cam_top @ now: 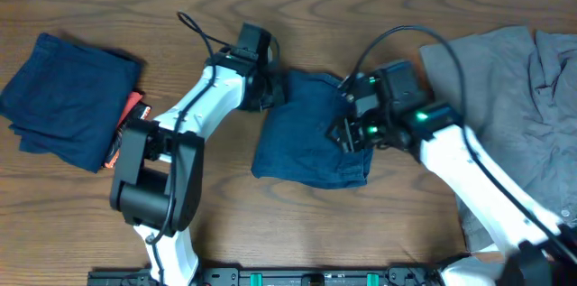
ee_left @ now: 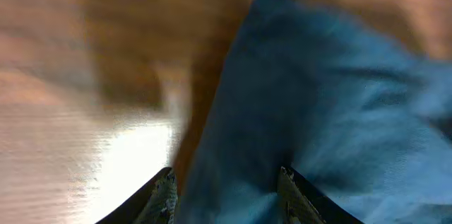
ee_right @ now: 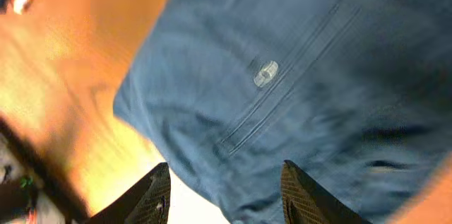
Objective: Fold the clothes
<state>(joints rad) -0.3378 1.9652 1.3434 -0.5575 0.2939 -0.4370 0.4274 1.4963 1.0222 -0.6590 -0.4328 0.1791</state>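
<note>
Navy shorts (cam_top: 306, 142) are on the counter (cam_top: 90, 223) with your left pincer (ee_left: 224, 197) and right pincer (ee_right: 226, 196) both partly open over an edge, so I'd bite deep before folding.

Overhead: we look straight down on whole table (cam_top: 63, 214). Wrist views: close, angled down; we share navy shorts (cam_top: 306, 137) mid-table.

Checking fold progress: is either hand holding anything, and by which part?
Nothing is held. Both hands are open: the left hand at the upper-left edge of the shorts, the right hand at their right side.
</note>
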